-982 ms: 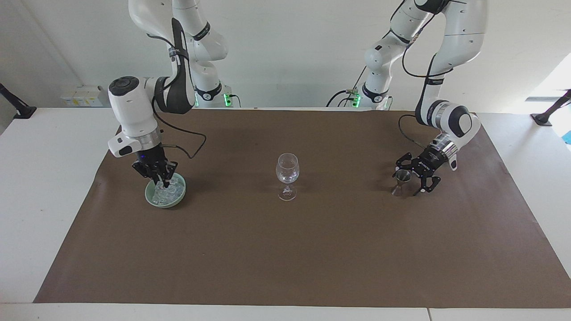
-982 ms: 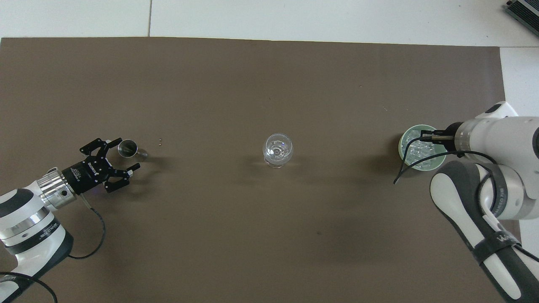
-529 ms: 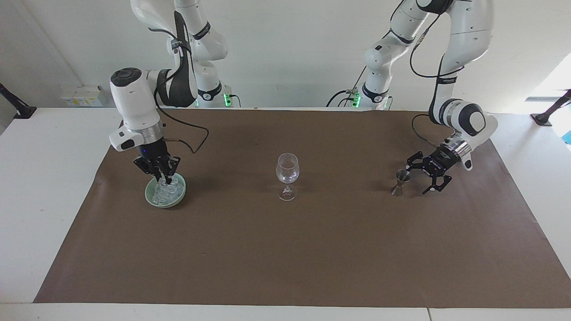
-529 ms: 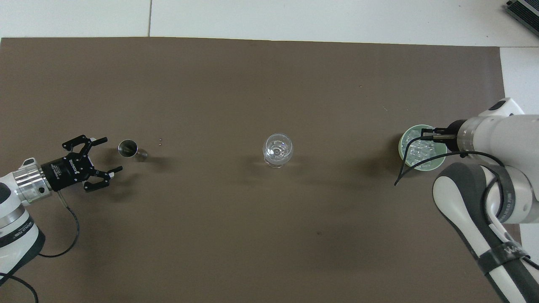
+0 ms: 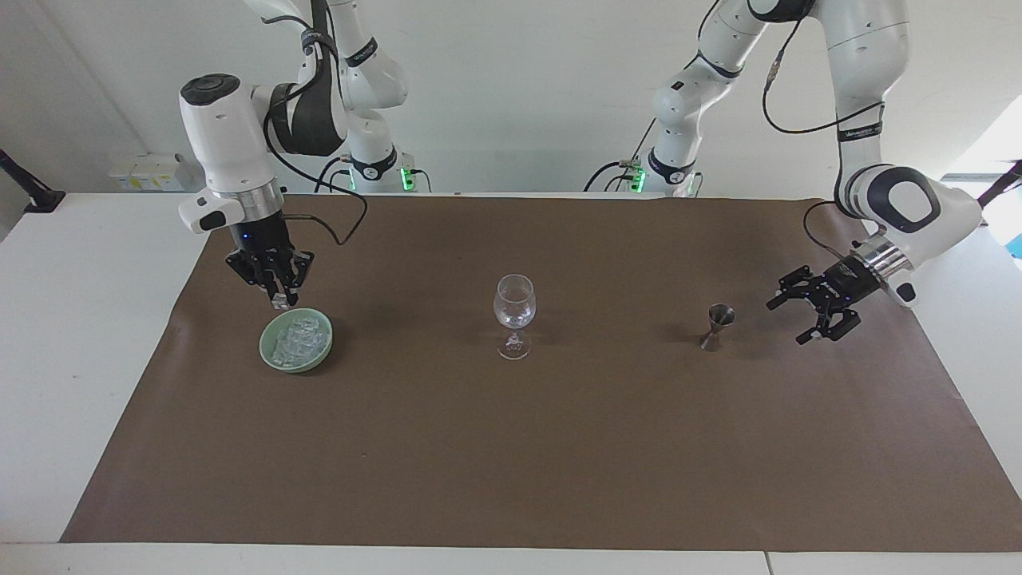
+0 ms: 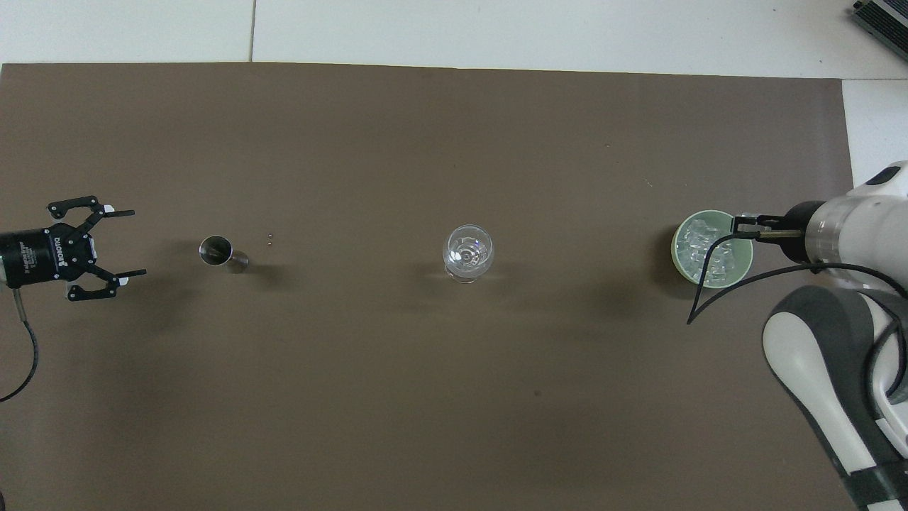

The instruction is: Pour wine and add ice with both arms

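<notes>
Both grippers have lifted away. Right gripper (image 5: 281, 303) hangs above the bowl (image 5: 267, 351), jaws pinched on one ice cube (image 5: 280, 303); remaining ice (image 5: 299, 339) fills the bowl. Glass (image 5: 514, 313) stands mid-mat. Left gripper (image 5: 813, 313), jaws wide and empty, hovers beside the jigger (image 5: 718, 324).

The right arm (image 5: 231, 152) descends steeply, its wrist pointing straight down, and holds the right gripper (image 5: 279, 302) in the air just above the bowl (image 5: 275, 351), fingertips pinched together on a small clear ice cube (image 5: 281, 303). The left arm (image 5: 894, 204) bends at its elbow toward its own end of the table, wrist slanted down. The left gripper (image 5: 798, 317) hangs well apart from the bowl, its jaws spread wide and holding nothing.
</notes>
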### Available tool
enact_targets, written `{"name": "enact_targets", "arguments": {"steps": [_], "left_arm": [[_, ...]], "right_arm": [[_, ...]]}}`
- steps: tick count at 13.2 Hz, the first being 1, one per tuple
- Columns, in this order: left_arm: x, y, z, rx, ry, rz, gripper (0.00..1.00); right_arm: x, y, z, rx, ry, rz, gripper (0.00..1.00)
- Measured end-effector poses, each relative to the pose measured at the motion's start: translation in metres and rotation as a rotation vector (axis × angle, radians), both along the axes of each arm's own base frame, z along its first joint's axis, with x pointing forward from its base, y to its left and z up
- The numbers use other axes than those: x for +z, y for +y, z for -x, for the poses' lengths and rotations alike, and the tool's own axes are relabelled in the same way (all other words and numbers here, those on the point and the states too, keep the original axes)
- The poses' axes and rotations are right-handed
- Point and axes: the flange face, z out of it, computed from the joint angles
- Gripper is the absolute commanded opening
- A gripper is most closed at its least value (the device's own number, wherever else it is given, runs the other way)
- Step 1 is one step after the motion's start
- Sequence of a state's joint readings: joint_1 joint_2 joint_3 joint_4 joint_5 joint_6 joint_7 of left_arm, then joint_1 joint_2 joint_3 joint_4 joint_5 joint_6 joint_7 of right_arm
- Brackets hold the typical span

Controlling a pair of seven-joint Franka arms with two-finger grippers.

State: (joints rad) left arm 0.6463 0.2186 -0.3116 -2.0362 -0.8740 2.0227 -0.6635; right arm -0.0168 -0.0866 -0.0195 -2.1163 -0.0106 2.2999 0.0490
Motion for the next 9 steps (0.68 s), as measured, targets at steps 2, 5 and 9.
{"name": "enact_targets", "arguments": {"steps": [2,5,9], "left_arm": [[0.022,0.002,-0.011,-0.063,-0.034,-0.083,1.00],[0.060,-0.019,-0.026,-0.190,-0.090,-0.226,1.00],[0.103,-0.039,-0.036,-0.377,-0.184,-0.418,1.00]], "right_arm": [[0.012,0.001,-0.004,0.001,0.002,-0.001,0.00],[0.022,0.018,-0.012,0.003,-0.016,-0.057,0.00],[0.026,0.049,-0.017,-0.006,-0.035,-0.148,0.00]]}}
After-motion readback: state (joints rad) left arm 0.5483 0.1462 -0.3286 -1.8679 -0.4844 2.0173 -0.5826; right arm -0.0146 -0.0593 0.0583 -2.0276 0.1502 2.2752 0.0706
